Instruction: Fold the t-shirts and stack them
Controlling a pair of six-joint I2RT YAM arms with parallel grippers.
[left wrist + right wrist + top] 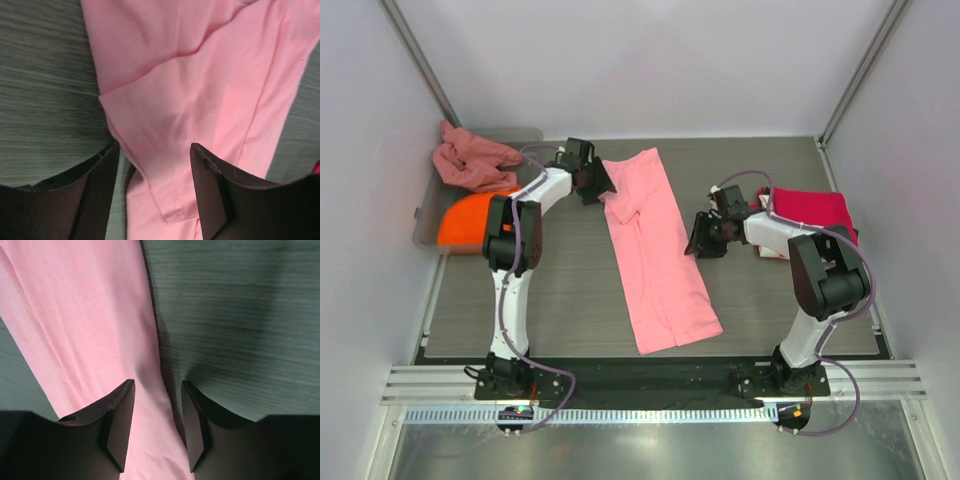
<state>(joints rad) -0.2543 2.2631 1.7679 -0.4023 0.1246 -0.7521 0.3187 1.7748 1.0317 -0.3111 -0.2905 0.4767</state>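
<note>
Left gripper (154, 147) gaped over the pink shirt (200, 75); right gripper (158, 384) gaped astride its edge. My right arm (820, 275) half hid the red shirt (810, 208).

The grey table (550, 300) carries a pink t-shirt (655, 250), a red-topped pile (810, 210) and a tray (520, 134).

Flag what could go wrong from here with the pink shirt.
1. The left end effector straddles the folded-in sleeve of the light pink t-shirt. Closing there may catch only the top layer and pull the fold open.
2. The right end effector sits over just the shirt's long edge, beside bare table. A thin pinch there could slip when lifted.
</note>
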